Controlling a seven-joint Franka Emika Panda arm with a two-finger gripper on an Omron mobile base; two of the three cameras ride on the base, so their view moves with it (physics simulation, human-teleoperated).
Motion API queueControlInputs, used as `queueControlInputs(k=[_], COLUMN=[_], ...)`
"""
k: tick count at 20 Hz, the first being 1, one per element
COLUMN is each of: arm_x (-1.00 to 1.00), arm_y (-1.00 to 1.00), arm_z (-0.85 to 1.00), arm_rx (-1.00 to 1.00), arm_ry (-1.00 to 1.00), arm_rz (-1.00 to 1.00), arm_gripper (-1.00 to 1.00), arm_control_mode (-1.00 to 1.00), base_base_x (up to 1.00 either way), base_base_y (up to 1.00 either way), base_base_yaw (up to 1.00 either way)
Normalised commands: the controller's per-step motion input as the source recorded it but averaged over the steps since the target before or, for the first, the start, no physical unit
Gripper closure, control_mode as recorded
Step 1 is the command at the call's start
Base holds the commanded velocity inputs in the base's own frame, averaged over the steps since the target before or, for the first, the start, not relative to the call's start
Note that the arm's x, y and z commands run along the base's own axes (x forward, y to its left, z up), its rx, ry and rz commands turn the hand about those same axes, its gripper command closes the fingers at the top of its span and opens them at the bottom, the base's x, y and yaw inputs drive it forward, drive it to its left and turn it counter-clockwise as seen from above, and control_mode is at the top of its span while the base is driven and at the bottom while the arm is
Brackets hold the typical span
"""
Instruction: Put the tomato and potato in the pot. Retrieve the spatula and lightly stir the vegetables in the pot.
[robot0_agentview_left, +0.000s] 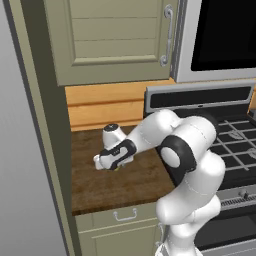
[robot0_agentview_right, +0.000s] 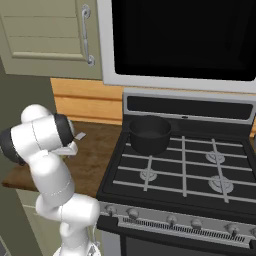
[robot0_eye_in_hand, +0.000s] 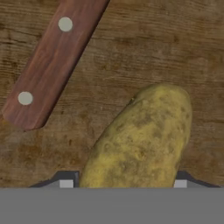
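The potato, a yellowish-tan lump, lies on the wooden counter in the hand view. My gripper points down over it, with a fingertip pressed against each of its sides. Just beside the potato lies the spatula; its dark reddish-brown handle with two pale rivets runs diagonally. In the left base view my gripper hangs low over the counter left of the stove. The dark pot stands on the stove's back left burner, well to the right of my hand. The tomato is out of view.
The stove with its grates adjoins the counter on the right. A tall grey panel bounds the counter on the left. A cabinet door and a microwave hang above.
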Motion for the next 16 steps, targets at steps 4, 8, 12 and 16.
queueControlInputs(k=[4,8,12,16], arm_x=[-0.65,-0.68,-0.44,-0.29], arm_y=[-0.58,-0.93,-1.00,-1.00], arm_z=[0.39,0.91,1.00,1.00], arm_rx=[0.03,0.07,0.07,0.08], arm_ry=[-0.29,-0.36,-0.26,-0.12], arm_rz=[0.00,-0.03,-0.09,-0.12], arm_gripper=[1.00,1.00,1.00,1.00], arm_control_mode=[-1.00,-1.00,-1.00,-1.00], base_base_x=[0.00,0.00,0.00,0.00], base_base_y=[0.00,0.00,0.00,0.00], base_base_yaw=[0.00,0.00,0.00,0.00])
